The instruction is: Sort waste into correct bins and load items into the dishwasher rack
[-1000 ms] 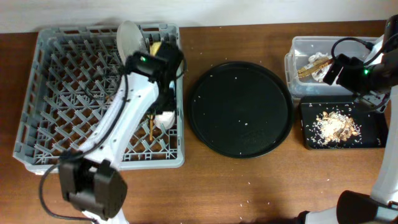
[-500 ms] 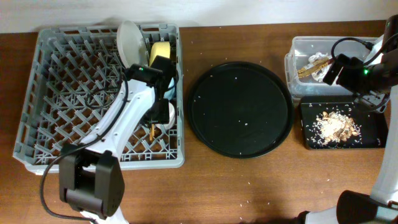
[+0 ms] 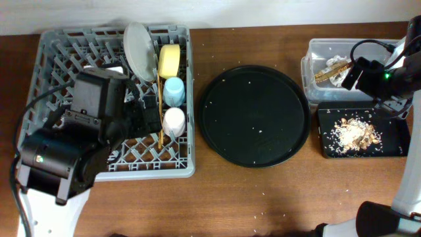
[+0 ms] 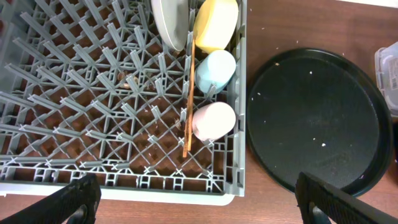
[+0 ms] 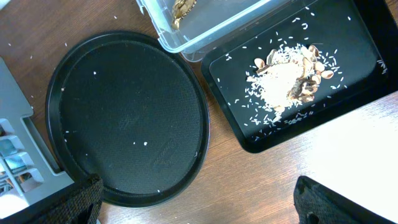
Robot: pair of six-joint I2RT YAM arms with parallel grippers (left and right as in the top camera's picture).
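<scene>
The grey dishwasher rack (image 3: 52, 79) holds a white plate (image 3: 138, 52), a yellow bowl (image 3: 170, 60), a light-blue cup (image 3: 173, 91) and a pinkish-white cup (image 3: 173, 120) along its right side, with chopsticks (image 3: 160, 112) beside the cups. My left arm (image 3: 72, 145) is raised over the rack's front. In the left wrist view my left gripper (image 4: 199, 208) is open and empty, above the rack's front edge (image 4: 124, 193). My right gripper (image 5: 199, 208) is open and empty over the near edge of the clear tub. The clear tub (image 3: 314, 46) holds a gold-brown wrapper (image 3: 329, 69). Food scraps (image 3: 355, 133) lie in the black rectangular tray (image 3: 395, 125).
A large round black tray (image 3: 254, 115), dotted with crumbs, lies between the rack and the bins. The right arm's body (image 3: 388, 79) hangs over the near edge of the tub. Small crumbs are scattered on the wooden table.
My left gripper opened and the arm lifted up and back toward the front left, off the rack's right column. The pinkish-white cup stays lying in the rack. The right arm has not moved.
</scene>
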